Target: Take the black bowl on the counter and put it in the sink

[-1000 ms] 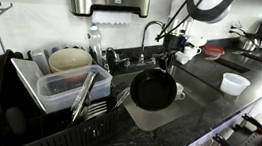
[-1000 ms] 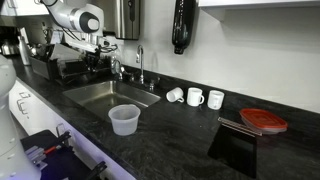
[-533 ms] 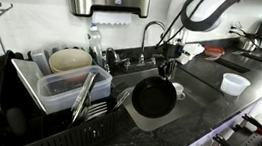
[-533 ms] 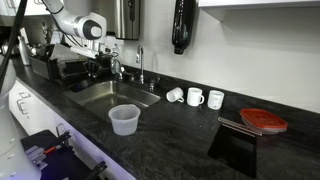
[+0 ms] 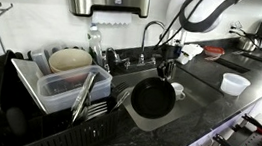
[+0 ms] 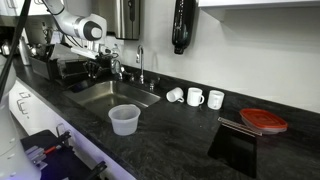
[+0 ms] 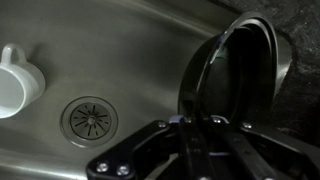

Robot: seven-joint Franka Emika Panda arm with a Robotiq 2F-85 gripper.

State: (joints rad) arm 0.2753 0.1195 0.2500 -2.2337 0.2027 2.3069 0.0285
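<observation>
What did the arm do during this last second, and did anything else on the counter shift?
The gripper, shut on the black bowl, lowered it into the sink, then almost stopped over the last half second. It has not let go. The plastic cup and the white mugs by the wall stayed put.

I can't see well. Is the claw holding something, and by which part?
The claw pinches the black bowl by its rim, tilted on edge above the sink.
</observation>
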